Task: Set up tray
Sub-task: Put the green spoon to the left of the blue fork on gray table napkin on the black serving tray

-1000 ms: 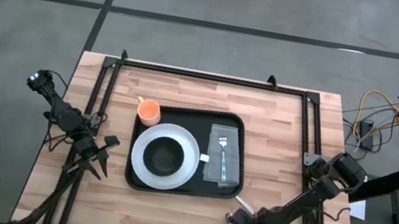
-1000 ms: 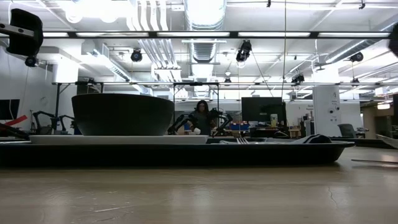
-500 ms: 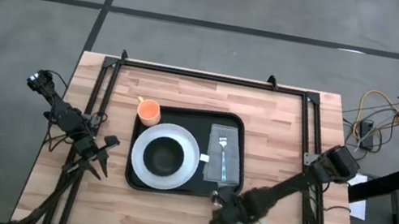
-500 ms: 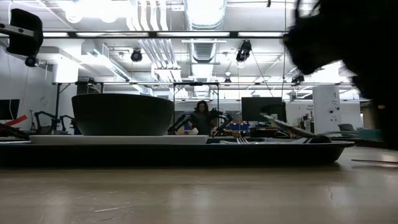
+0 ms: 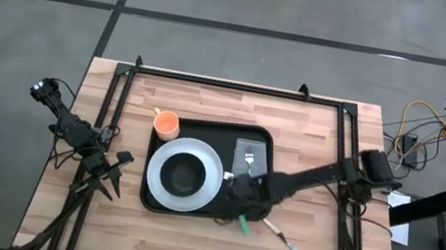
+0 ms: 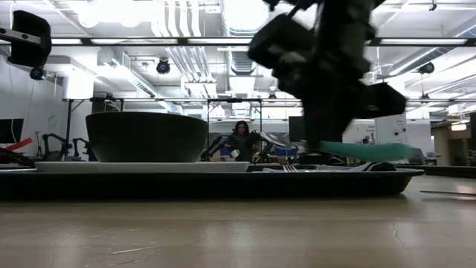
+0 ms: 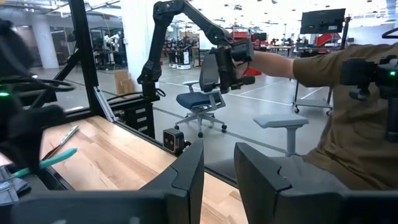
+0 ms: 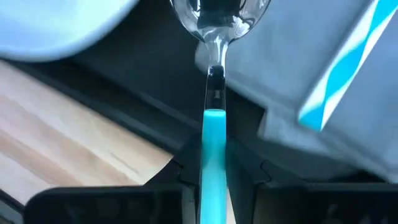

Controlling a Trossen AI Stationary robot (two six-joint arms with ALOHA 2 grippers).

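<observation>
From my remote station I see the right gripper extended over the near right part of the tray, its fingers clamped on the teal handle of a spoon. The spoon's metal bowl points ahead of the jaws, over the grey napkin and just beside the white plate, while the handle's free end trails back past the tray's rim above the bare wood; from table level the teal handle hangs level, slightly above the tray's rim. The tray lies directly beneath and ahead of these jaws, in the middle of the wooden table, carrying the white plate with a dark bowl on it, an orange cup at its far left corner, and the napkin with a fork on it along its right side. A second teal-handled utensil rests on the wood behind the right gripper, off the tray; which kind of utensil it is I cannot tell. The left gripper waits at the table's left edge, well apart from the tray, its fingers parted with nothing between them. Beyond the table edge, the left wrist camera catches a person's sleeve and torso in the room behind.
</observation>
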